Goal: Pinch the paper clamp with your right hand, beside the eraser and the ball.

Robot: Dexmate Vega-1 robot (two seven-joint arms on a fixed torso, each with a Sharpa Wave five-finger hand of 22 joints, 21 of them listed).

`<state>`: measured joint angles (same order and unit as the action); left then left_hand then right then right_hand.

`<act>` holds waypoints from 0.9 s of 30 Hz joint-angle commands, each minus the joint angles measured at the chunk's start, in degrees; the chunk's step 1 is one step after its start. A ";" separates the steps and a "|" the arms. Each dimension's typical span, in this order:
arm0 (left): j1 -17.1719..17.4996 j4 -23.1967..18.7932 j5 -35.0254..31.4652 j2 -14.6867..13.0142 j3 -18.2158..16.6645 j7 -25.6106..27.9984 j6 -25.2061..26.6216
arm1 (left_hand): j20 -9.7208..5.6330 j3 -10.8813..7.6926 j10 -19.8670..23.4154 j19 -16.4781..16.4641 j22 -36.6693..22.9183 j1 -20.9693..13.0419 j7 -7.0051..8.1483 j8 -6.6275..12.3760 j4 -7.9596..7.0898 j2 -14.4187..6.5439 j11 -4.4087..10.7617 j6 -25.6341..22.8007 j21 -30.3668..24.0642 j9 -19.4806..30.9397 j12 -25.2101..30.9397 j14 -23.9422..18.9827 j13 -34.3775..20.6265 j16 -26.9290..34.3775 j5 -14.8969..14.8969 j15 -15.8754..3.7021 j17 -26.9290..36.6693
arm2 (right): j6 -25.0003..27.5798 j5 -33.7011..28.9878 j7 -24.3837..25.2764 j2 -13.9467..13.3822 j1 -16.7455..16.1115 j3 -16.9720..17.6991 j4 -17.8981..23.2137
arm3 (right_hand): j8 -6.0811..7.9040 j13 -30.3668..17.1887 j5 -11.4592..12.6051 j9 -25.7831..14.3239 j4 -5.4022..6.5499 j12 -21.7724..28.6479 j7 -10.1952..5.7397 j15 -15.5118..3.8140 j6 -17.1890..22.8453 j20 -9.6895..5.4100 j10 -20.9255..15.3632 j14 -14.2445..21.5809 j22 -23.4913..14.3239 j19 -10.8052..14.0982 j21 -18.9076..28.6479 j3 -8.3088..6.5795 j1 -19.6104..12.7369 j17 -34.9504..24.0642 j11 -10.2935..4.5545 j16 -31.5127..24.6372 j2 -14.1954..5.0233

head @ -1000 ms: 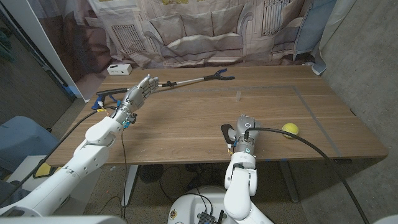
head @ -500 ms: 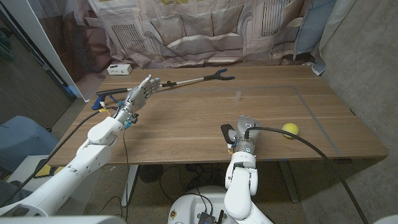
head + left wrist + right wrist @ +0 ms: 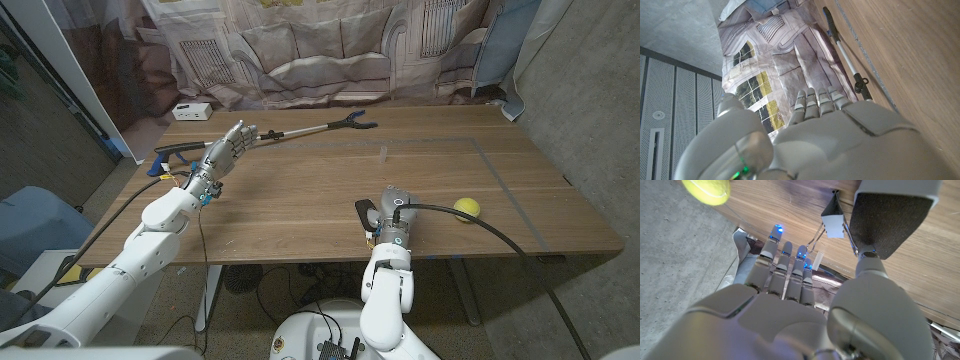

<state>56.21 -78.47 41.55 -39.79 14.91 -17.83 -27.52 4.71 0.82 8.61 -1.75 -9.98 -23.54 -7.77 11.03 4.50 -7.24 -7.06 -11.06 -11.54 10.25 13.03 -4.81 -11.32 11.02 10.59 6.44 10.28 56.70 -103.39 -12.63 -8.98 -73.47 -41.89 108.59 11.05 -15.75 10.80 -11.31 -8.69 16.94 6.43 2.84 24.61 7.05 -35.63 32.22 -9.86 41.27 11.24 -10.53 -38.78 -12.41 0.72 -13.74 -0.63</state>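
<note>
Near the table edge, right hand [image 3: 805,295] (fingers apart) beside paper clamp [image 3: 832,222].

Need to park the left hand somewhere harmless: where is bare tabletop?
Widest bare wood lies between the left hand and right hand, in front of the reacher tool. Also free: behind the ball. Crowded: the near edge around the right hand, paper clamp and ball.

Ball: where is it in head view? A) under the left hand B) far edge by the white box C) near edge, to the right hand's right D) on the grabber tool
C: the yellow ball lies on the table near the front edge, apart from the right hand, on its right.
</note>
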 commanded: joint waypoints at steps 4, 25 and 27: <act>-0.80 1.21 0.31 0.25 0.21 -1.07 -0.06 | 0.40 -0.21 0.24 0.17 -0.27 -0.03 -0.59 0.00 0.07 0.05 -0.03 -0.66 0.27 0.13 -0.11 -0.20 -0.17 -0.15 -0.11 0.15 0.08 | 0.98 -1.50 -1.20 0.86 0.04 0.06 -0.55 | 0.59 -0.29 -0.24 -0.31 0.35 0.51 -0.02 -0.23 0.73 -0.21 -0.54 0.24 -0.15 0.94 0.40 -0.26 -0.32 -0.21 0.07 0.00 0.09; -2.35 2.57 0.38 0.88 1.07 -2.43 0.35 | 0.44 -0.28 0.28 0.18 -0.27 0.08 -0.55 -0.06 0.08 0.07 0.08 -0.69 0.27 0.13 -0.17 -0.17 -0.17 -0.18 -0.12 0.13 0.08 | -0.24 -4.07 -5.05 2.11 -0.53 1.43 -0.48 | 0.55 -0.83 -0.15 -0.34 0.52 1.69 -0.02 -1.06 1.43 -0.39 -1.49 1.08 -0.14 2.16 0.67 -0.56 -0.59 -0.56 0.09 -0.21 -0.70; -2.38 2.58 0.49 0.92 1.07 -2.49 0.40 | 0.45 -0.28 0.30 0.18 -0.27 0.09 -0.53 -0.03 0.08 0.07 0.23 -0.76 0.27 0.13 -0.17 -0.20 -0.17 -0.17 -0.12 0.12 0.08 | -0.30 -4.35 -5.24 2.29 -0.59 1.53 -0.52 | 0.56 -0.87 -0.11 -0.34 0.47 1.74 -0.03 -1.00 1.50 -0.44 -1.49 1.13 -0.14 2.25 0.68 -0.64 -0.73 -0.57 -0.02 -0.22 -0.80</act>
<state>54.39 -76.33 41.92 -39.07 15.70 -19.71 -27.45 4.71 0.76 8.60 -1.75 -9.98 -23.54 -7.77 11.03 4.43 -7.24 -7.06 -11.05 -11.54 10.25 13.03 -4.81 -11.32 11.02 10.59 6.44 10.28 56.99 -106.35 -16.37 -7.55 -73.68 -41.04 108.15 11.46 -16.38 10.59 -11.31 -8.26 18.25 6.44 1.93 25.60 6.45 -36.86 33.16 -9.87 42.90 11.52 -10.50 -39.01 -12.68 0.72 -13.75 -0.86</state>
